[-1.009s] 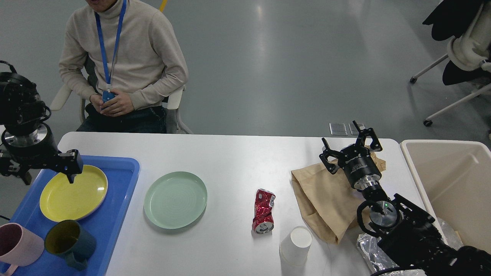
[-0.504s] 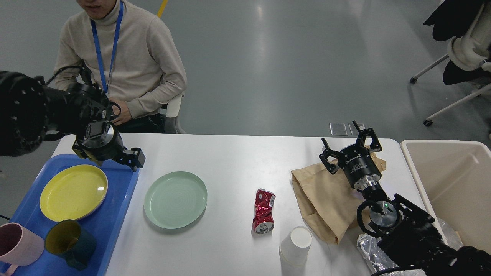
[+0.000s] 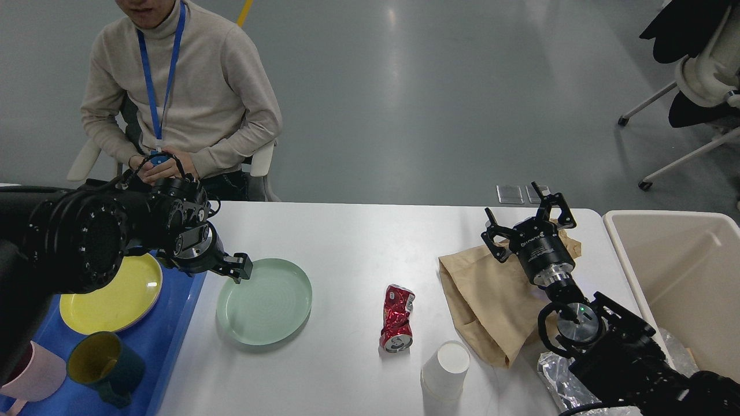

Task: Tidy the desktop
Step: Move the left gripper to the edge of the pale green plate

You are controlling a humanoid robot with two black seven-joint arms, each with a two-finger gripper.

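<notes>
The white desktop (image 3: 358,231) carries a pale green plate (image 3: 265,301), a crushed red can (image 3: 398,318), an upside-down white paper cup (image 3: 446,370) and a flat brown paper bag (image 3: 491,300). My left gripper (image 3: 238,269) hangs at the green plate's far left rim; it is open and points nearly straight down. My right gripper (image 3: 525,217) is open and empty above the far end of the paper bag.
A blue tray (image 3: 173,323) at the left holds a yellow plate (image 3: 124,294), a dark green mug (image 3: 105,365) and a pink mug (image 3: 32,375). A beige bin (image 3: 676,277) stands at the right. Crumpled clear wrap (image 3: 555,381) lies by my right arm. A seated person (image 3: 179,98) is behind the table.
My left arm has swung right, from over the yellow plate in the tray to the green plate's left rim. The right arm has not moved.
</notes>
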